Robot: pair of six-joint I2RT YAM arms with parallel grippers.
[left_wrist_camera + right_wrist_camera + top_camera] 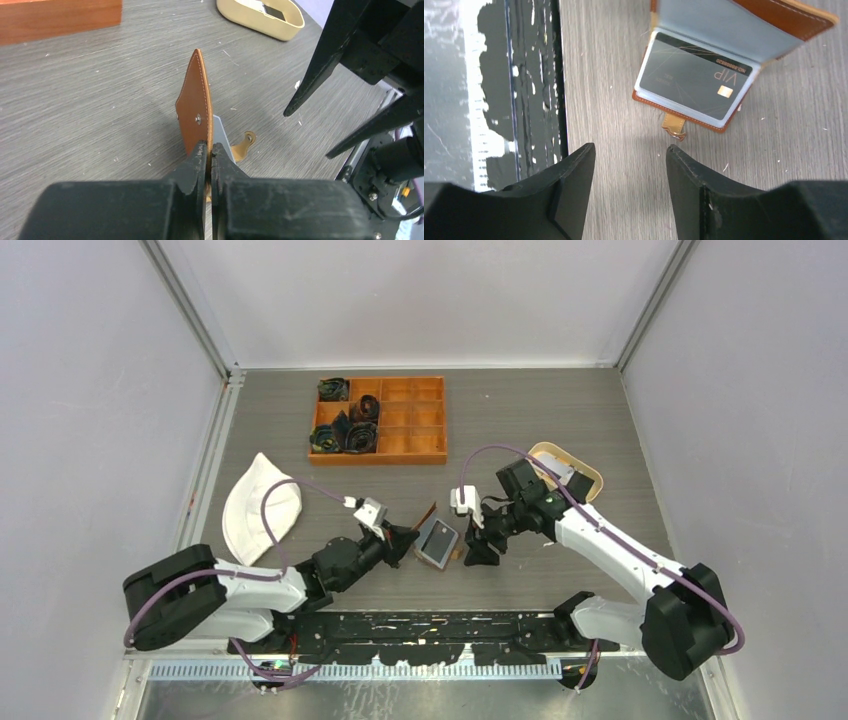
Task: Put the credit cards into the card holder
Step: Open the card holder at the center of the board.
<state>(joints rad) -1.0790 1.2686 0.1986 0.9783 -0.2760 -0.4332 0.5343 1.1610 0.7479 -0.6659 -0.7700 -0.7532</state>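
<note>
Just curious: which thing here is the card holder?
Find the orange box at the table's far side, then look nearer. There, pinched by the left hand, sits the card holder: the only brown leather wallet, open on a black card.

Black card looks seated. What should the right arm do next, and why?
Probably bring the right fingers, open and empty, to the card holder and close them there. The black card already sits in the card holder, whose cover the left fingers pinch open.
</note>
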